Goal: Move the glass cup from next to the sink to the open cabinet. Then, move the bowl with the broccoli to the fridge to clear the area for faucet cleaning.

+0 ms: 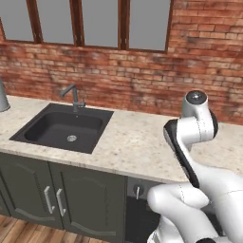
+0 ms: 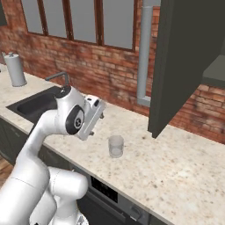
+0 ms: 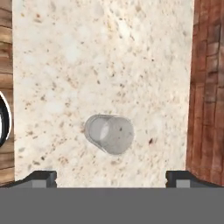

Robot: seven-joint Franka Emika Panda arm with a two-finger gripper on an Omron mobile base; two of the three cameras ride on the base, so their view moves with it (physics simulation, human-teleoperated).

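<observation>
One glass cup (image 2: 116,146) stands upright on the beige speckled countertop (image 2: 176,171), alone on a bare stretch of stone to the right of the sink (image 1: 63,128) and well apart from it. Seen from the hand camera, the cup (image 3: 109,133) lies below the gripper (image 3: 111,178), roughly midway between its two dark fingertips (image 3: 41,178) — these sit far apart at the lower corners of that view, so the hand is wide open and grips nothing, with the cup untouched. From the right base camera, the arm's wrist hangs above the counter just to the left of the cup. One sink is sunk in the counter, with one round drain in its floor and one slim bent faucet (image 1: 72,96) at its back edge. One open cabinet (image 2: 186,61) hangs on the brick wall above and to the right of the cup, its slab door swung out toward the camera. One tall grey cylinder (image 2: 15,69) stands on the counter beyond the sink. Below the sink, two lower cabinet doors (image 1: 57,199) show two silver handles side by side.
</observation>
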